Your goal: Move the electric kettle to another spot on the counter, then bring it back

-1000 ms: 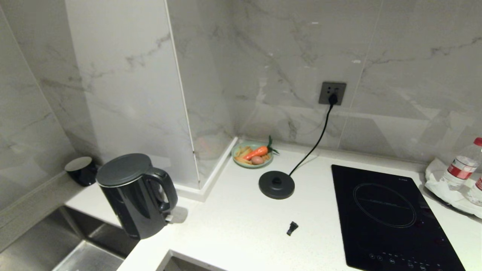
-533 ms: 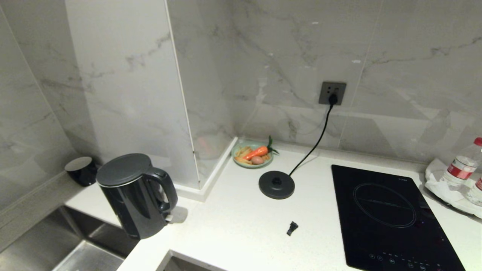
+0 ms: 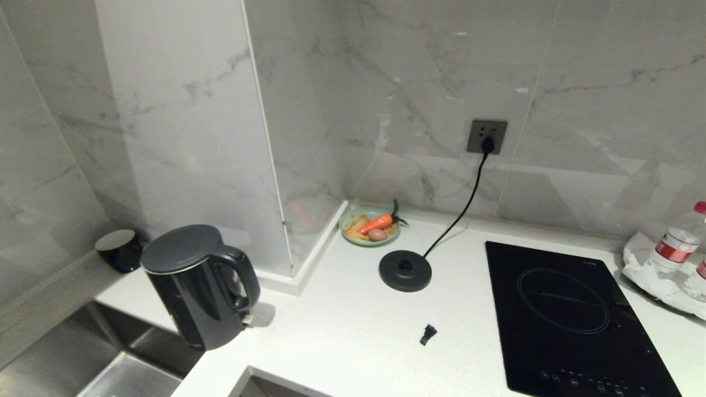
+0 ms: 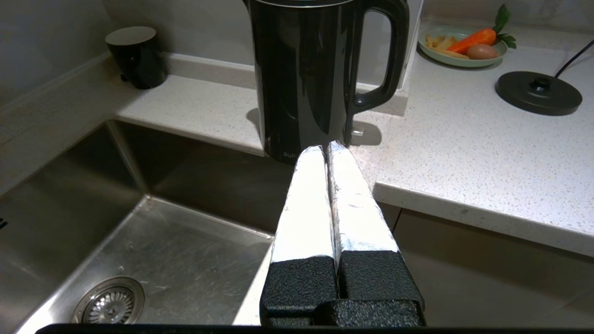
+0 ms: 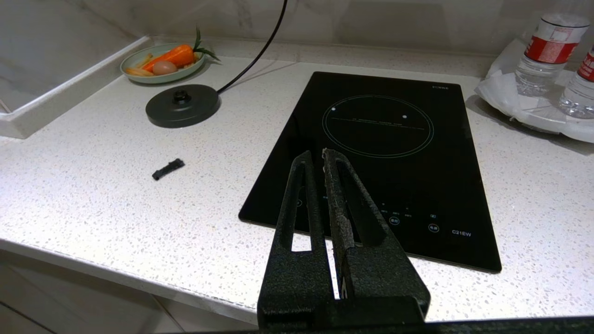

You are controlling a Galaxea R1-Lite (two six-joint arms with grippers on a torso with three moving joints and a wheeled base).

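The electric kettle (image 3: 193, 286), a tall black jug with a flat grey lid, stands upright at the counter's (image 3: 342, 331) left end beside the sink, its handle pointing right. In the left wrist view the kettle (image 4: 301, 79) rises just beyond my left gripper (image 4: 325, 147), which is shut and empty and hangs short of the kettle's base, off the counter (image 4: 464, 139) edge. My right gripper (image 5: 316, 155) is shut on nothing, hovering at the counter's (image 5: 93, 195) front edge, before the cooktop. Neither arm shows in the head view.
The kettle's round base disc (image 3: 405, 270) with its cord sits mid-counter. Behind it is a green plate of food (image 3: 369, 226). A small black piece (image 3: 428, 333) lies loose. The black cooktop (image 3: 573, 320) is at right, water bottles (image 3: 675, 242) far right, a black cup (image 3: 118, 249) and the steel sink (image 3: 83, 358) left.
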